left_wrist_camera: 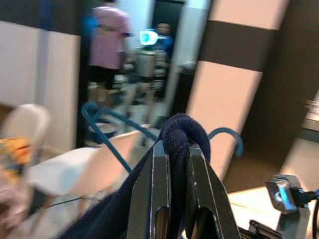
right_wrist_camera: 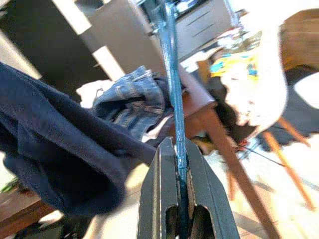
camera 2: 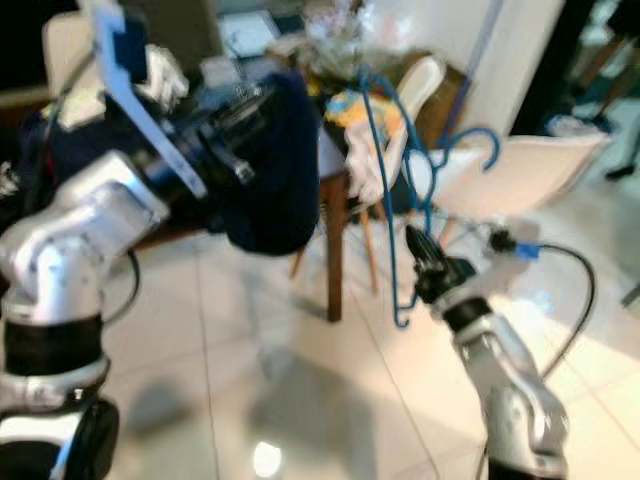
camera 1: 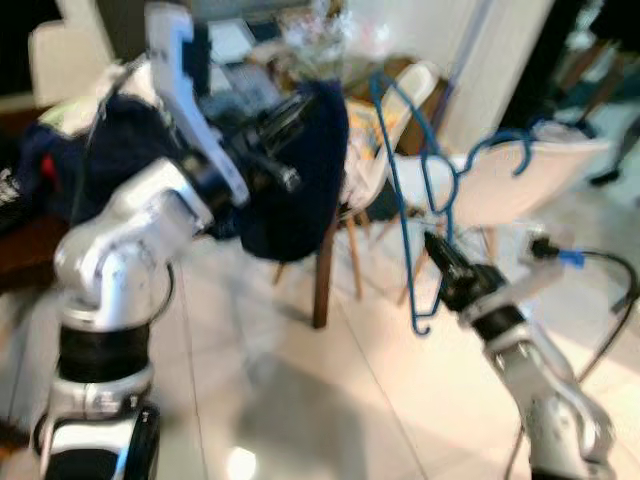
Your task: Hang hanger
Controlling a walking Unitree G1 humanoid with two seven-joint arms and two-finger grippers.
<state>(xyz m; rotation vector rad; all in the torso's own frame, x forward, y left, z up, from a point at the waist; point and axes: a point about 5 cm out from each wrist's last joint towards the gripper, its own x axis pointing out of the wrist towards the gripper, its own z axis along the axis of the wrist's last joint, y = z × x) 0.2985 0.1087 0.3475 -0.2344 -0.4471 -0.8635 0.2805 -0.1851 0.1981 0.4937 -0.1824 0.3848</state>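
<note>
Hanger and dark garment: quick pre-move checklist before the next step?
1. Right gripper shut on the blue hanger: ok.
2. Left gripper shut on the dark garment: ok.
3. Garment threaded onto hanger: not ok, they hang apart.
4. Hanger hook free: cannot tell, it overlaps the white chair.
5. Rail to hang on: cannot tell.
6. Person in the background, far off: ok.

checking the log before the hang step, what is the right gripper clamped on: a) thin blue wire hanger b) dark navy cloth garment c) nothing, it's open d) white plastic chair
a: the right gripper has its black fingers shut on the rod of the thin blue wire hanger, while the dark navy cloth garment is pinched in the left gripper.
</note>
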